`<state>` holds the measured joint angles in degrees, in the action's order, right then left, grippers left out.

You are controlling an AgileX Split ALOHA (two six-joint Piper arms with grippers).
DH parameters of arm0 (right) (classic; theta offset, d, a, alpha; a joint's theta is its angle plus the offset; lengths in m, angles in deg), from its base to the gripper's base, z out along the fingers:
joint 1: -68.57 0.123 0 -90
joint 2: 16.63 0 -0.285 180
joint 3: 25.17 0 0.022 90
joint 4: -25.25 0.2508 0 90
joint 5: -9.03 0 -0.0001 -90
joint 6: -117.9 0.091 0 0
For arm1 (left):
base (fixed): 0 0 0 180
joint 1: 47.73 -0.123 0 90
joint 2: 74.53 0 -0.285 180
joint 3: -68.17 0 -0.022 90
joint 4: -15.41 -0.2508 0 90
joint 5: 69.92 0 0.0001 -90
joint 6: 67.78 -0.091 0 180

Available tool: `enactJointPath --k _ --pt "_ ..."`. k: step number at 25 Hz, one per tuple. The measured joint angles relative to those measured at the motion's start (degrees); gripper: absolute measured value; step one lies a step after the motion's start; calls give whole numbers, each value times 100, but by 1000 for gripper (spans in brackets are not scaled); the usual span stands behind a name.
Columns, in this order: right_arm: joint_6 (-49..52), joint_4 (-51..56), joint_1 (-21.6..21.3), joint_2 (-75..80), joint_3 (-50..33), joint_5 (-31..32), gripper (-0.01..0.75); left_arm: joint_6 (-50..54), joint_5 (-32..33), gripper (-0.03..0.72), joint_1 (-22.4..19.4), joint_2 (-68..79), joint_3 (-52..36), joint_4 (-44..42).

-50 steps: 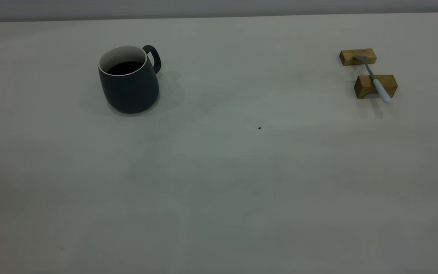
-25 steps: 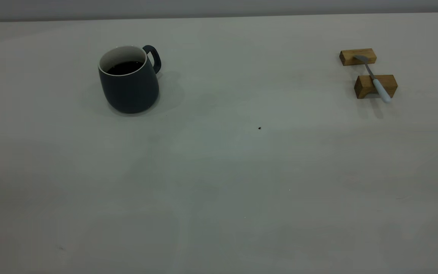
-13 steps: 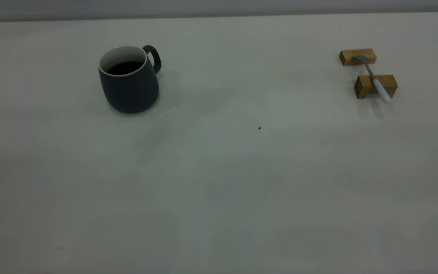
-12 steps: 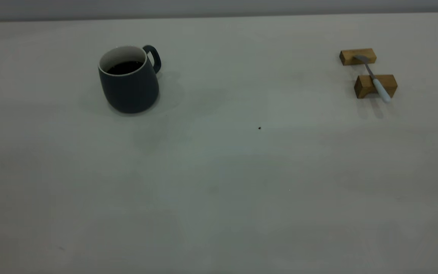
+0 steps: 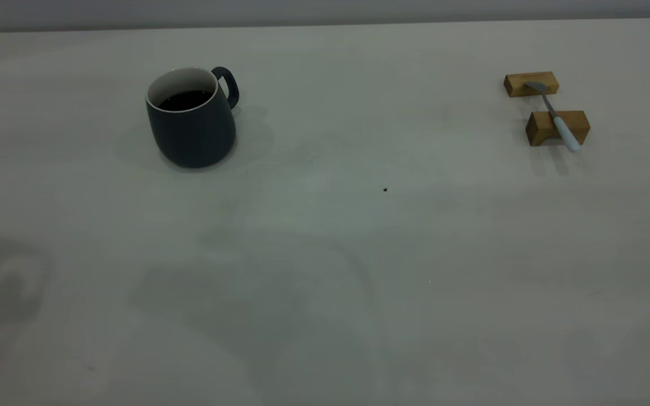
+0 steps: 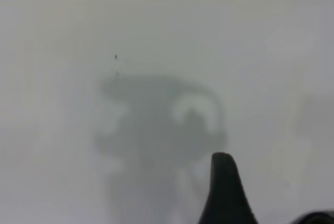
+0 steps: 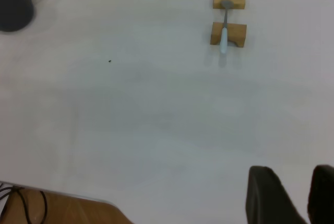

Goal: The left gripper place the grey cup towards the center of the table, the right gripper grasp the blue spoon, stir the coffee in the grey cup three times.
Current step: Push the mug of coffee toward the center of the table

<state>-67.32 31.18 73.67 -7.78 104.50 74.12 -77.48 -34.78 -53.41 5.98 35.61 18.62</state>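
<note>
The grey cup [image 5: 192,127] stands upright at the table's back left, handle to the right, with dark coffee [image 5: 185,100] inside. The blue spoon [image 5: 557,119] lies across two tan wooden blocks at the back right. The right wrist view shows the cup [image 7: 13,7] and the spoon [image 7: 224,32] far off. Neither gripper appears in the exterior view. My left gripper [image 6: 271,203] hovers open over bare table above its own shadow. My right gripper [image 7: 301,195] stands open with nothing between its fingers, far from the spoon.
The spoon's bowl rests on the farther block [image 5: 531,83] and its handle on the nearer block [image 5: 557,128]. A tiny dark speck [image 5: 385,190] marks the table's middle. A wooden edge with cables [image 7: 57,208] lies beyond the table's near side in the right wrist view.
Dark arm and gripper shadows have spread over the near left and middle of the table. The cup, the spoon and the blocks have not moved.
</note>
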Motion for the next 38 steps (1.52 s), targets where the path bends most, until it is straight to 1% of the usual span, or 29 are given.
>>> enactJointPath --k 5,8,11,15,19,25,29,33,38 --pt "0 0 0 0 0 0 237 -207 -88 585 0 1708 1038 0" --pt "0 0 0 0 0 0 237 -797 -81 585 0 2554 1661 0" --pt "0 0 0 0 0 0 237 -1847 -89 585 0 3290 2228 0" --pt "0 0 0 0 0 0 237 -3329 -287 585 24 4201 2909 17" --pt "0 0 0 0 0 0 237 -4609 -362 585 149 4933 3425 23" --pt "0 0 0 0 0 0 237 -6777 -442 585 411 5689 3897 69" --pt "0 0 0 0 0 0 237 -7888 -622 585 521 5991 4134 481" --pt "0 0 0 0 0 0 237 -8811 -678 585 576 6173 4248 1079" --pt "0 0 0 0 0 0 237 -9495 -699 585 596 6456 4431 1768"
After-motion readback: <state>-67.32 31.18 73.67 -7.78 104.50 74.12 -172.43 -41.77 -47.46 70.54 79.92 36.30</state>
